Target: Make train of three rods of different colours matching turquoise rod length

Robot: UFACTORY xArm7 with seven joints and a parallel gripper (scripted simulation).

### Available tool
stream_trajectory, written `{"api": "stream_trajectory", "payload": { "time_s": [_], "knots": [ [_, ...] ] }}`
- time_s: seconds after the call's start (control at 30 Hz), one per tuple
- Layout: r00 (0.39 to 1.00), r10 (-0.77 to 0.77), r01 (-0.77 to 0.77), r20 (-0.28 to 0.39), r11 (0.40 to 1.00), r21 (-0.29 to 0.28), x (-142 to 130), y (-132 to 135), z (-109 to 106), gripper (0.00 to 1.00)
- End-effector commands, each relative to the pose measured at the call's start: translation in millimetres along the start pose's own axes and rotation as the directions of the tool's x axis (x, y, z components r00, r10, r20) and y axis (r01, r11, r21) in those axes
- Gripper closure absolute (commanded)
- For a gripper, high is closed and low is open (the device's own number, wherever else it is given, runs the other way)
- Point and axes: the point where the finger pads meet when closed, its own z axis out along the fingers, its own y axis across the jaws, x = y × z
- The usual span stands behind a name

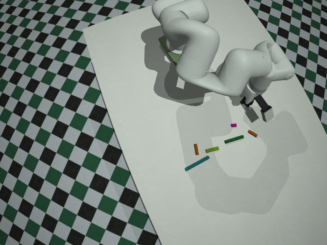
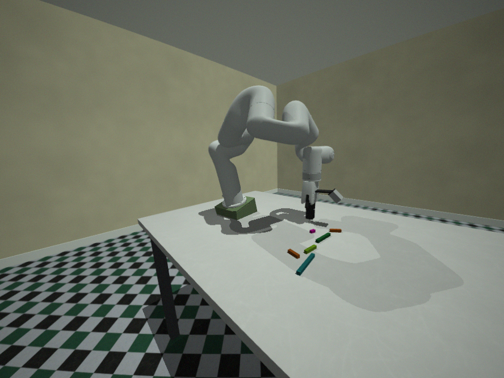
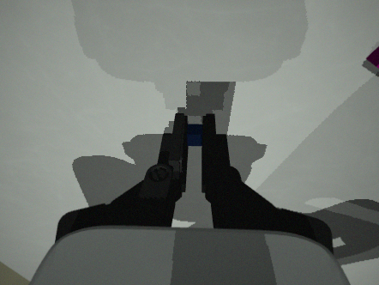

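Observation:
My gripper (image 1: 247,104) (image 2: 310,218) (image 3: 195,130) is shut on the blue rod (image 3: 195,135), low over the table behind the magenta rod; whether the rod touches the table I cannot tell. The magenta rod (image 1: 233,125) (image 2: 312,231) (image 3: 375,57) lies alone. The green rod (image 1: 234,139) (image 2: 323,237) lies between it and the lime rod (image 1: 212,149) (image 2: 310,248), apart from both. One orange rod (image 1: 252,133) (image 2: 335,230) lies beyond the green rod's right end. Another orange rod (image 1: 196,149) (image 2: 293,253) lies left of the lime rod. The turquoise rod (image 1: 197,163) (image 2: 305,264) lies nearest the front.
The white table (image 1: 126,79) (image 2: 227,280) carries the arm on a green base block (image 1: 172,56) (image 2: 237,209). A grey block on a black bracket (image 1: 267,114) (image 2: 335,195) juts from the gripper's side, above the table. The arm's shadows cross the table around the rods.

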Motion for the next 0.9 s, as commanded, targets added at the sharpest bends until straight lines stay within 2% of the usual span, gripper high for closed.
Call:
{"api": "stream_trajectory", "payload": {
  "time_s": [0.0,0.47,0.87],
  "knots": [
    [1.000,0.000,0.000,-0.003,1.000,0.001,0.9,-0.7,-0.8,0.96],
    [1.000,0.000,0.000,-0.003,1.000,0.001,0.9,-0.7,9.5,0.96],
    [1.000,0.000,0.000,-0.003,1.000,0.001,0.9,-0.7,10.2,0.96]
  ]
}}
